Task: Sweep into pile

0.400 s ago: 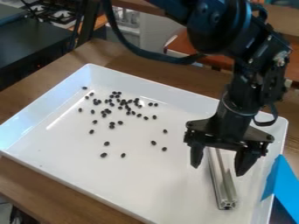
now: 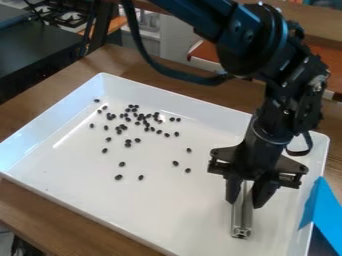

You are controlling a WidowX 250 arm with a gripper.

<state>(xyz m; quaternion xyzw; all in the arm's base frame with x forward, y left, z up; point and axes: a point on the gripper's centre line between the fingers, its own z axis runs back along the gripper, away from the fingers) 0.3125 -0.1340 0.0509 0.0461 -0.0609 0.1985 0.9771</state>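
While the black beans (image 2: 128,145) lie scattered across the left and far part of the white tray (image 2: 190,210), thickest toward the far edge, the aluminium extrusion bar (image 2: 242,220) that should sweep them is well apart, in the tray's right half. Its long axis runs from the claw (image 2: 244,204) toward the near edge, roughly parallel to the right edge. The claw is narrowed onto the bar, one finger against each flank, and the bar's near end juts out past the fingertips.

The beans are therefore off to the claw's left in the view and farther back, so the bar's long left flank faces the scatter. The coming move seems to call for carrying the bar across that way, flank leading and low to the tray floor; tilted, it could ride over beans, or twist in the grip. Beneath the tray is the wooden desk (image 2: 33,200).
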